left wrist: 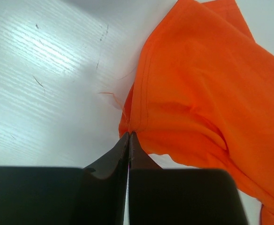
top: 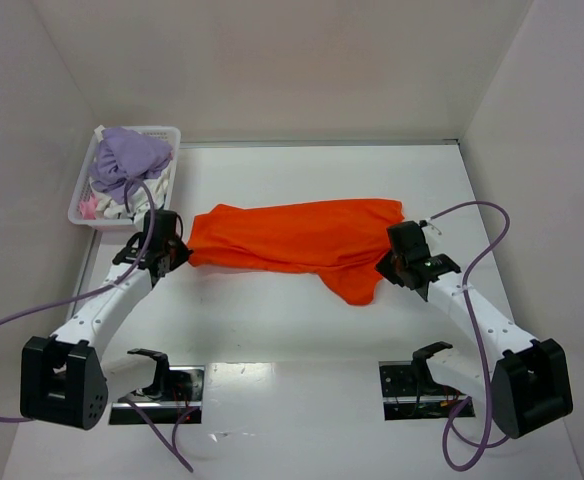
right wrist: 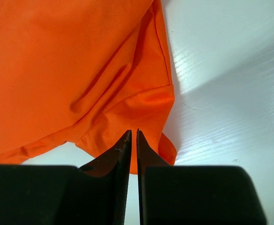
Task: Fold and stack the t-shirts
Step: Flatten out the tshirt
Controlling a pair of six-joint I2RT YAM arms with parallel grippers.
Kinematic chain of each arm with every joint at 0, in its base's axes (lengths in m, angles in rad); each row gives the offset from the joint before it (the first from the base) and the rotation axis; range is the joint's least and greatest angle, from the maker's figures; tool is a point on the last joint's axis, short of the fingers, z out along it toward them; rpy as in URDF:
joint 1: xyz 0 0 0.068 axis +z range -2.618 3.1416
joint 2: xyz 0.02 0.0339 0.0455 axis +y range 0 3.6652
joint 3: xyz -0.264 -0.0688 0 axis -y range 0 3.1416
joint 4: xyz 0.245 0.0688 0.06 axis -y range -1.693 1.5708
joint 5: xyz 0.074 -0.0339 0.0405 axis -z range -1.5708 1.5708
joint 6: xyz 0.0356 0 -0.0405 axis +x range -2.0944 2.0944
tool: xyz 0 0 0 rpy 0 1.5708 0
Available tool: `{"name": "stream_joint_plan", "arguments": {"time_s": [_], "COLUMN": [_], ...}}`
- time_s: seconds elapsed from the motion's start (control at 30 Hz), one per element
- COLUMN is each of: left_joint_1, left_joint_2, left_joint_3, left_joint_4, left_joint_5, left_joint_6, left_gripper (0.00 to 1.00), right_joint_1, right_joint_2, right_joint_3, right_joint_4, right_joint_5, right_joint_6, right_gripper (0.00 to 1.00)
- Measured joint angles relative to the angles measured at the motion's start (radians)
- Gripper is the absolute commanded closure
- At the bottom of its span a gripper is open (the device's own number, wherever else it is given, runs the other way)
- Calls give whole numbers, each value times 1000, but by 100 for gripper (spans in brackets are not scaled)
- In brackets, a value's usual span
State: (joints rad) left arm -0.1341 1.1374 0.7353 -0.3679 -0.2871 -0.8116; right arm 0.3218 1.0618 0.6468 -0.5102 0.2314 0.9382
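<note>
White table (top: 302, 330) holds orange t-shirt (top: 292, 235), its left end clamped in left claw (left wrist: 129, 137), right claw (right wrist: 133, 133) shut just above it.

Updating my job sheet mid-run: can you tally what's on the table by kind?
Orange t-shirt: 1
White lattice basket: 1
Lavender garment in the basket: 1
Left end effector and right end effector, both shut, only the left one on the t-shirt: 2
Total: 5, leaving out pink and white cloth under the lavender garment, too bunched to count.

No text, labels or nos. legible in any view; the orange shirt (top: 302, 235) looks plain, prob. unmarked.
</note>
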Motion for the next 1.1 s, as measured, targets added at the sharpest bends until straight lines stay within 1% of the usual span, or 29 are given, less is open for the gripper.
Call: {"name": "stream_joint_plan", "arguments": {"time_s": [0.1,0.17,0.23,0.27,0.3,0.37,0.43,0.5,0.53,0.57,0.8,0.93,1.0,1.07,1.1], "left_joint_1": [0,0,0,0,0,0,0,0,0,0,0,0,0,0,0], "left_joint_2": [9,17,28,36,45,55,60,63,64,64,72,72,72,72,72], "left_joint_3": [-14,-24,-29,-31,-32,-34,-35,-35,-35,-35,-35,-35,-35,-35,-35], "left_joint_4": [2,2,2,3,3,3,3,6,8,11,31,33,33,33,33], "left_joint_5": [19,33,43,49,53,58,61,64,65,68,76,77,77,77,77], "left_joint_6": [-5,-5,-5,-5,-5,-5,-5,-5,-5,-5,-5,-5,-5,-5,-5], "left_gripper": [100,100,100,100,100,100,100,100,100,100,100,100,100,100,100], "right_joint_1": [-1,-1,-2,-2,-2,-2,-2,-2,-2,-2,-2,-2,-2,-2,-2], "right_joint_2": [-2,-8,-16,-16,-16,-17,-18,-18,-18,-18,-12,26,54,87,102], "right_joint_3": [-3,-12,-19,-19,-19,-26,-45,-69,-78,-86,-100,-100,-93,-76,-67], "right_joint_4": [0,0,0,-1,1,5,10,10,9,9,19,42,42,39,39], "right_joint_5": [0,-2,-5,-9,-14,-27,-46,-63,-69,-76,-100,-89,-71,-47,-35], "right_joint_6": [0,0,0,1,2,8,8,13,13,14,16,15,14,13,14], "right_gripper": [87,84,77,70,55,40,27,22,16,0,0,1,8,11,11]}}
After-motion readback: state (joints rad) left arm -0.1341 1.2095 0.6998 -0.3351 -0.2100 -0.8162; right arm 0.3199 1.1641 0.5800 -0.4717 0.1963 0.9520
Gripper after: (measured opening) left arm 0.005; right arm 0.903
